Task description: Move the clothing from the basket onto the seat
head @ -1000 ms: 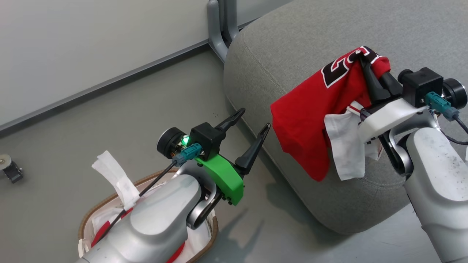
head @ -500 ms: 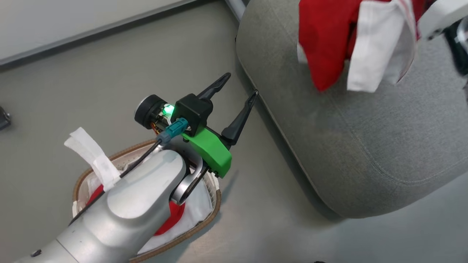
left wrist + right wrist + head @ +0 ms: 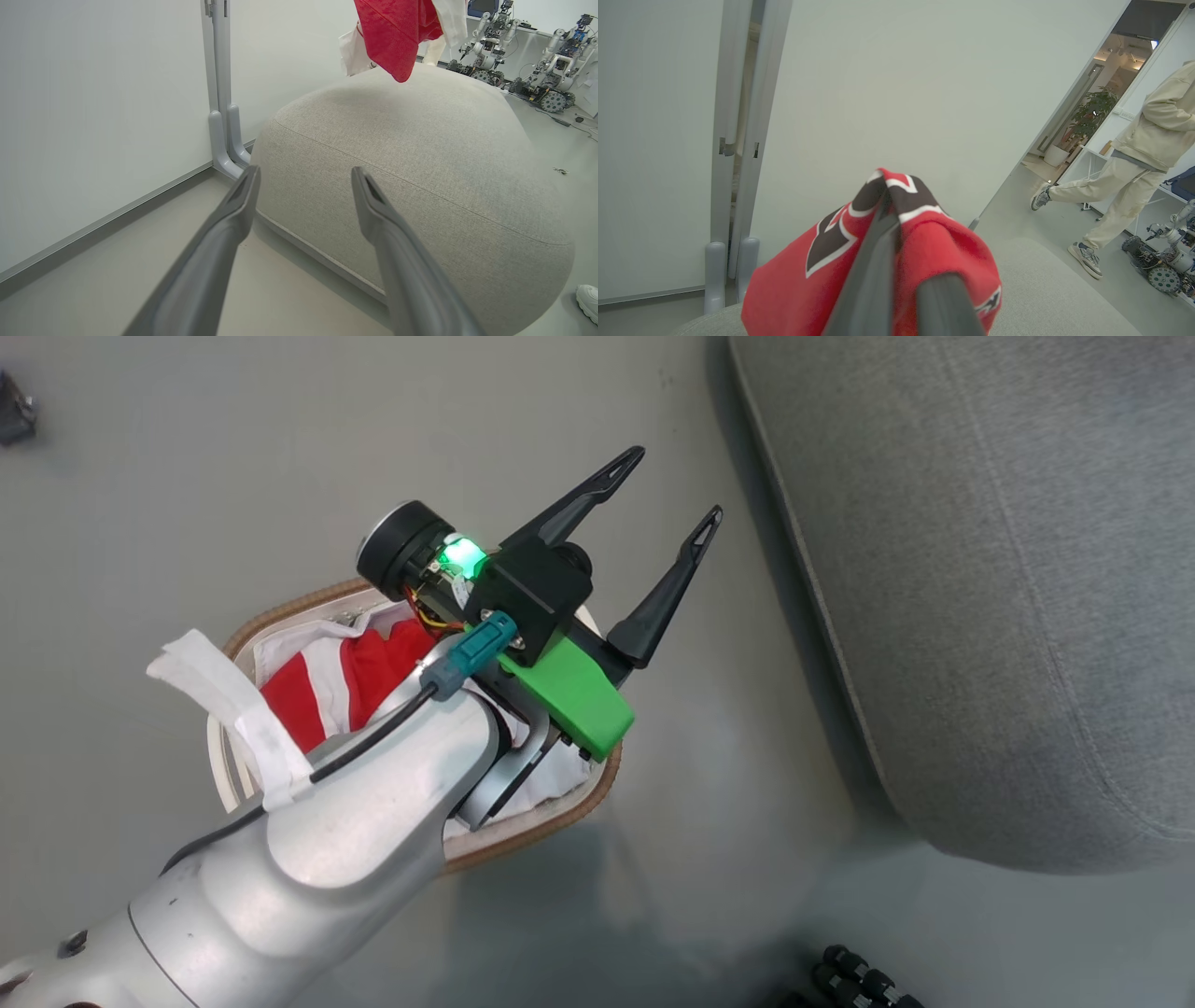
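Jersey (image 3: 938, 242) pinched tight in the right gripper (image 3: 886, 203), both dark fingers pressed together through a fold of red cloth with black-and-white lettering. Hangs bunched above the seat (image 3: 420, 154) in the left wrist view, red tail and white sleeve dangling over the grey cushion's crown; touching it or just clear, impossible to tell. Over to the left gripper (image 3: 674, 483): fingers spread wide, nothing between them, held above the floor (image 3: 738, 728) between basket (image 3: 546, 819) and seat, tips aimed at the seat's side. Down in the basket, second garment (image 3: 317, 686), red with white stripes, crumpled on a white liner (image 3: 555, 777) and partly hidden under the silver forearm (image 3: 373, 803). Basket down on the grey floor, near the seat but apart from it. Off in the background of the right wrist view, person (image 3: 1134, 154) in pale beige clothes mid-stride by a doorway; small wheeled robots (image 3: 556, 88) parked along the far wall in the left wrist view.
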Tool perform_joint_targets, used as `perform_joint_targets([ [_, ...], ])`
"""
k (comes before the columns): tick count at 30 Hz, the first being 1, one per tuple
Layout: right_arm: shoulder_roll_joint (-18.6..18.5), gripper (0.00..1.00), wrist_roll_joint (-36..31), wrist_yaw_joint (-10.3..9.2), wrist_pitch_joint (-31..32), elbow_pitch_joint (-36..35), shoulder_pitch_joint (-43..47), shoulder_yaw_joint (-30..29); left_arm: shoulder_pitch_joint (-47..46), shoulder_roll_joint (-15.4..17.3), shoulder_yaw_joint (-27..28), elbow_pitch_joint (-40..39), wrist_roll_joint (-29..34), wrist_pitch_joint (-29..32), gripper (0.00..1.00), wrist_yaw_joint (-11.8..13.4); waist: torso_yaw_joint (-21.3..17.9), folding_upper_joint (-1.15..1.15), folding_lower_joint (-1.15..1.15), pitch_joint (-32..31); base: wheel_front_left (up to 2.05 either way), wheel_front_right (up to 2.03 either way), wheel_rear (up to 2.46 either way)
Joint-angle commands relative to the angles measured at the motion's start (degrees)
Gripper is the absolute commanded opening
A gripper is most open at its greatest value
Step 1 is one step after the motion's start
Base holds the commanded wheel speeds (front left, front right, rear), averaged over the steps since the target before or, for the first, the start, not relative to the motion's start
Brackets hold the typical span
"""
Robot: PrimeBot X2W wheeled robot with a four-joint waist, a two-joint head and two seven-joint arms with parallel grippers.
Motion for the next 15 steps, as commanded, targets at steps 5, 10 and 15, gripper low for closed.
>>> perform_joint_targets([
  [5,0.89,0.0,-4.63,-0.08,-3.01,5.65,2.73,-3.66,-2.29,-0.02,-0.92,-1.54,1.37,1.11,1.0,0.5,6.37,0.0,-0.01,9.27,0.0,0.0,0.0],
  [10,4.47,0.0,-6.83,-0.08,-5.3,11.86,6.11,-6.07,-1.89,0.47,-1.43,-2.38,1.57,1.44,1.0,0.67,6.14,0.0,-0.01,10.75,0.0,0.0,0.0],
  [15,8.2,0.0,-7.39,-0.08,-6.17,16.68,8.13,-5.59,-1.3,1.45,-1.83,-2.61,1.71,1.88,1.0,0.95,4.99,0.0,-0.01,10.76,0.0,0.0,0.0],
])
